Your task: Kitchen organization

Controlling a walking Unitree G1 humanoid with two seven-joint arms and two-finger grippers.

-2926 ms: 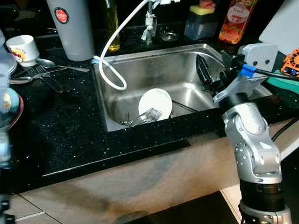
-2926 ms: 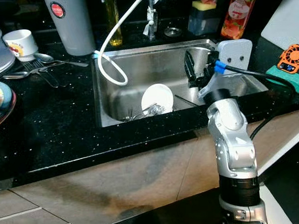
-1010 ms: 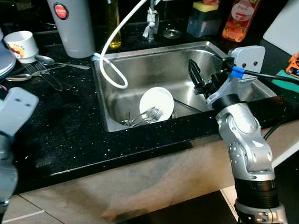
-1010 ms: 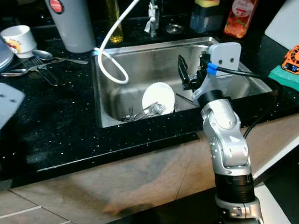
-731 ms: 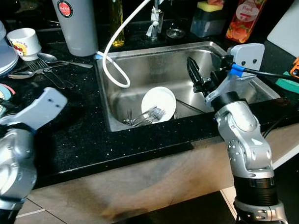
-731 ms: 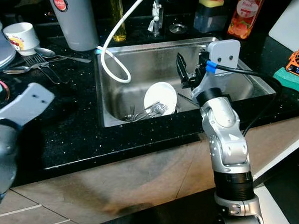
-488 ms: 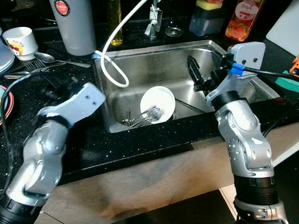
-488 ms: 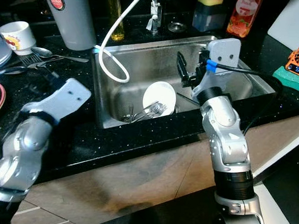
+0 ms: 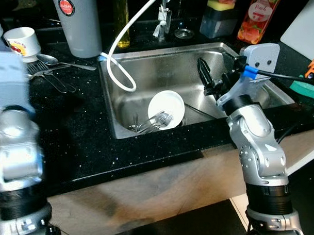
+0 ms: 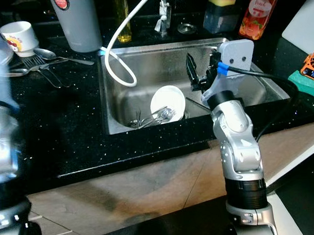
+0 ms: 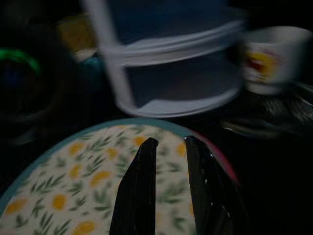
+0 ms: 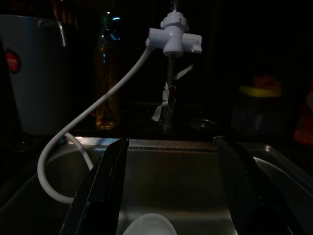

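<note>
We see a tall grey steel canister [image 9: 78,25] with a round red label, its writing too small to read, at the back edge of the black speckled counter [image 9: 80,135], and an orange-labelled juice bottle [image 9: 255,13] at the back right, its lettering also unreadable. Our right pincer [image 9: 206,77] hangs over the right side of the stainless steel sink [image 9: 145,71] with its fingers spread wide, holding and touching nothing. Our left pincer [image 11: 166,191] hovers over a teal-rimmed plate with yellow flowers [image 11: 73,196] near the counter's left edge, its fingers a narrow gap apart and empty. In the sink a round white plate [image 9: 166,108] leans tilted, its face towards the counter's front edge, with a bundle of metal forks [image 9: 149,123] just beside it, long axes running roughly along the sink's front wall.
</note>
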